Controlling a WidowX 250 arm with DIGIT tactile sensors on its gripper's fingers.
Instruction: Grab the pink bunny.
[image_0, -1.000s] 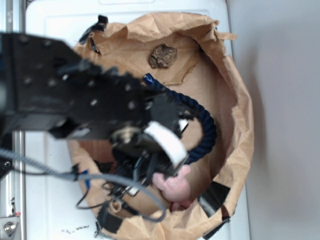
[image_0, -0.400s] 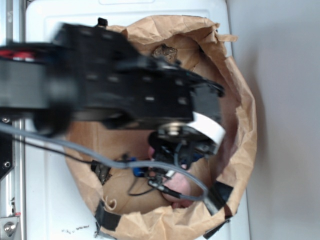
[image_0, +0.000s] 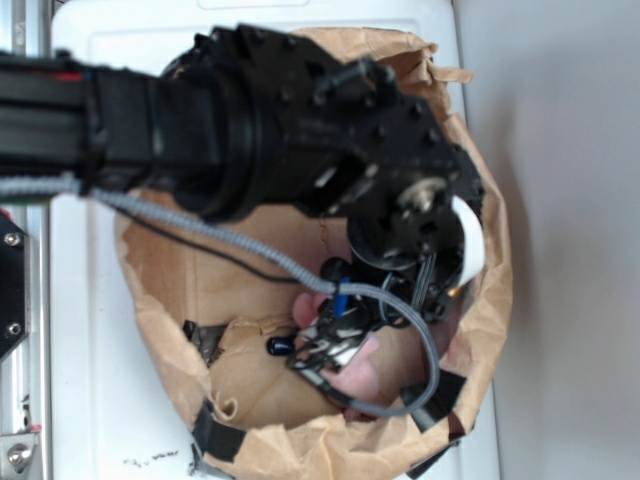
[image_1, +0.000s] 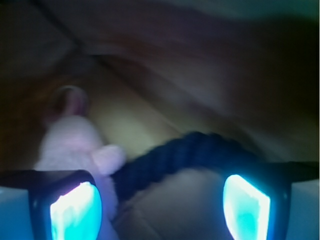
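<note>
Gripper (image_1: 160, 200) open: 2 pads (image_1: 75, 210) set wide apart at the lower corners of the wrist view, nothing clamped between them.

Pink bunny (image_1: 75, 145) located at the left of the wrist view, just above and partly behind the left pad — not centred in the gap. Appears upright in that view, 1 ear at the top, a stubby limb projecting toward the middle. Long axis runs roughly up the frame, along the line of approach rather than across the jaws.

Navy rope (image_1: 185, 155) crosses the centre of the gap, curving from beside the bunny's limb toward the right pad. Touching or nearly touching the bunny at the left end; exact contact not resolvable in the blur.

In the exterior view: arm reaches over the paper bag (image_0: 480, 300) on the white table (image_0: 90, 400), gripper (image_0: 335, 345) down inside the bag. Pink bunny (image_0: 365, 375) visible only in part, at the lower side of the bag floor, below and beside the gripper, mostly covered by cables and the gripper body.

Judgement on the coming move: a sideways shift toward the bunny needed — toward the left in the wrist view — to bring the body between the pads. Closing at the present position likely to catch the rope instead.
</note>
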